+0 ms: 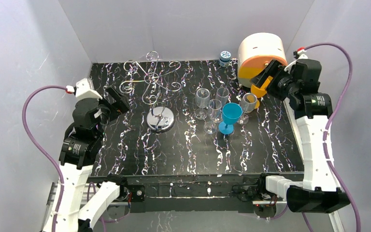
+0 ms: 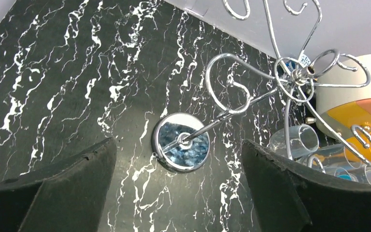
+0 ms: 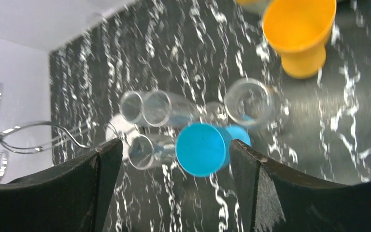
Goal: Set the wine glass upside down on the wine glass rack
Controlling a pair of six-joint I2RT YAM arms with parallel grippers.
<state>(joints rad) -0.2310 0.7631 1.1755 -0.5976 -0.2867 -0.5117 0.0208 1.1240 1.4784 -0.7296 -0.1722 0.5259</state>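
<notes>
The wine glass rack (image 1: 150,83) is a silver wire stand with scroll arms on a round chrome base (image 1: 160,120), left of the table's centre. Nothing hangs on it. To its right, several clear wine glasses (image 1: 214,114) and a blue wine glass (image 1: 231,116) stand upright in a cluster. My left gripper (image 1: 120,100) hovers left of the rack, open and empty; its wrist view looks down on the rack base (image 2: 182,141). My right gripper (image 1: 266,76) hangs open and empty behind and to the right of the glasses. In its view the blue wine glass (image 3: 203,147) lies between the fingers but further off.
An orange cup (image 1: 258,90) stands just under my right gripper, and shows in its wrist view as the orange cup (image 3: 299,29). A large white and orange cylinder (image 1: 262,52) and a small blue-lidded jar (image 1: 225,58) sit at the back right. Grey walls enclose the black marbled table (image 1: 183,154).
</notes>
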